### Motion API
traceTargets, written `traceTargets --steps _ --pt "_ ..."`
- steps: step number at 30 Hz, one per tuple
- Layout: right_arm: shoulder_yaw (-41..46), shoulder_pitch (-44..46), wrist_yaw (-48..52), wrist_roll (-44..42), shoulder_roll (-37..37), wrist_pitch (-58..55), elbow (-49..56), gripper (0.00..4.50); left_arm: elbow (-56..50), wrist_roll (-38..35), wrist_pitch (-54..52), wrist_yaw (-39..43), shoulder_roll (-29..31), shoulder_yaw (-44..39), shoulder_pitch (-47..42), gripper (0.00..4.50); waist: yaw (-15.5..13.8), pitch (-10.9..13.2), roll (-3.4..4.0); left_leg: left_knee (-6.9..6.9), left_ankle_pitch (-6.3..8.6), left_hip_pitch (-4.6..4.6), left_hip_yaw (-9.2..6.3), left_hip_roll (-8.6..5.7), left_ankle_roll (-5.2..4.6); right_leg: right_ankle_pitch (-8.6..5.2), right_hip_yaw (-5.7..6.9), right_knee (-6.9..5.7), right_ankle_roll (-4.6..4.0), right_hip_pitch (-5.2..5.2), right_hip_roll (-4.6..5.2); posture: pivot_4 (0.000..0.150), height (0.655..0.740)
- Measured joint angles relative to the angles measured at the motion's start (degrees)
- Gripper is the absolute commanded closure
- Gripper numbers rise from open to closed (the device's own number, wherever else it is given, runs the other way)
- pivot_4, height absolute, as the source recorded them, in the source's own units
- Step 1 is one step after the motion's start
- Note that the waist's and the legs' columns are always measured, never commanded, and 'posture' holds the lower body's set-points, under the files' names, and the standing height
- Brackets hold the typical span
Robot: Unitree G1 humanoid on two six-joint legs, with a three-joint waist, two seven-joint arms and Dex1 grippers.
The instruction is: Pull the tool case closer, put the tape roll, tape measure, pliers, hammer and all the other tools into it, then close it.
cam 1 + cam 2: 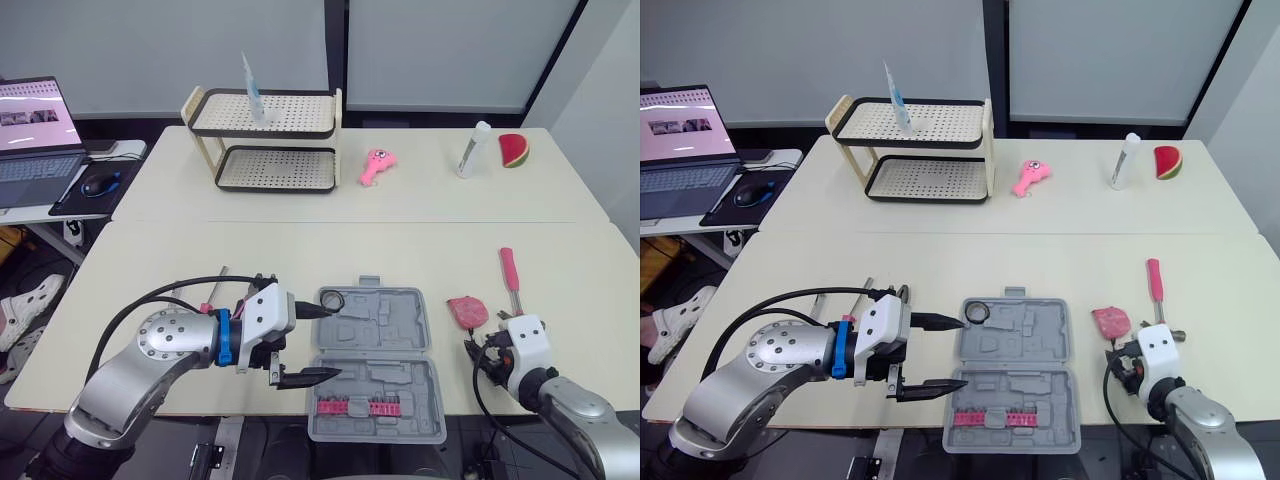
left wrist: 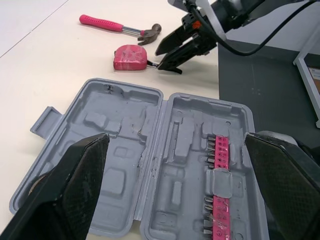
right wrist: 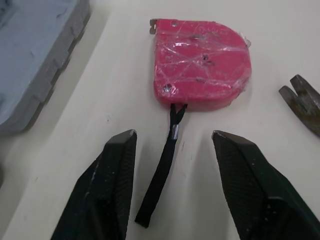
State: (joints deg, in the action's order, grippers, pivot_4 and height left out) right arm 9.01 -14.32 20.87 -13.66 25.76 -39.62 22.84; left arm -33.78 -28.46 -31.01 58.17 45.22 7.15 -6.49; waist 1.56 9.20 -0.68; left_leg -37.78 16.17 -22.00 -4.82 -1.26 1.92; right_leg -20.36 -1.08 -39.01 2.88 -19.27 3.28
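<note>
The grey tool case [image 1: 400, 340] lies open at the table's front edge, a strip of pink bits [image 1: 360, 405] in its near half and a black tape roll [image 1: 333, 300] in its far-left corner. My left gripper [image 1: 338, 342] is open, one finger at each side of the case's left end, holding nothing. The left wrist view looks along the moulded case [image 2: 125, 165]. Right of the case lie a pink tape measure [image 3: 200, 65] and a pink-handled hammer [image 1: 510, 270]. My right gripper [image 3: 174, 134] is open just short of the tape measure, its black strap [image 3: 162, 175] between the fingers.
A thin tool with a pink end [image 1: 212, 292] lies left of the case, partly behind my left arm. Across the table stand a two-tier rack [image 1: 265, 140], a pink toy [image 1: 378, 165], a white bottle [image 1: 472, 150] and a watermelon slice [image 1: 514, 150]. A laptop [image 1: 35, 130] sits on a side desk.
</note>
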Motion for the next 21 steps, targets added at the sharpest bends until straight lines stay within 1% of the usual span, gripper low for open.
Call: traceTargets --steps 3,13,20,21 --pt "-0.49 1.45 -0.01 0.69 -0.01 0.01 -2.09 1.58 0.0 -0.62 -0.99 -0.04 0.0 0.0 -1.63 0.0 -0.02 0.0 0.0 -0.01 0.0 0.01 0.02 -0.01 0.0 0.0 0.01 -0.01 0.0 0.01 0.0 0.15 0.729" --pt "-0.61 2.78 0.26 1.22 -0.02 1.9 -4.51 3.43 -0.46 -1.88 -5.15 -1.03 -0.41 0.26 -5.56 0.0 0.09 0.0 -0.01 -0.01 0.0 0.02 0.0 0.03 0.0 0.0 0.01 -0.02 0.0 0.01 -0.04 0.15 0.729" --pt "-1.39 2.15 0.57 1.33 -0.02 3.46 -4.53 4.47 -1.8 -3.03 -6.82 -1.51 -0.51 0.35 -6.84 0.0 0.1 0.0 0.0 -0.01 0.0 0.02 0.0 0.03 0.0 0.0 0.0 -0.02 0.0 0.01 -0.04 0.15 0.729" --pt "-1.51 1.97 0.66 1.41 -0.01 3.84 -4.54 4.49 -1.83 -3.08 -7.09 -1.54 -0.51 0.38 -6.89 0.0 0.1 0.0 0.0 -0.01 0.0 0.02 0.0 0.03 0.0 0.0 0.0 -0.02 0.0 0.01 -0.04 0.15 0.729"
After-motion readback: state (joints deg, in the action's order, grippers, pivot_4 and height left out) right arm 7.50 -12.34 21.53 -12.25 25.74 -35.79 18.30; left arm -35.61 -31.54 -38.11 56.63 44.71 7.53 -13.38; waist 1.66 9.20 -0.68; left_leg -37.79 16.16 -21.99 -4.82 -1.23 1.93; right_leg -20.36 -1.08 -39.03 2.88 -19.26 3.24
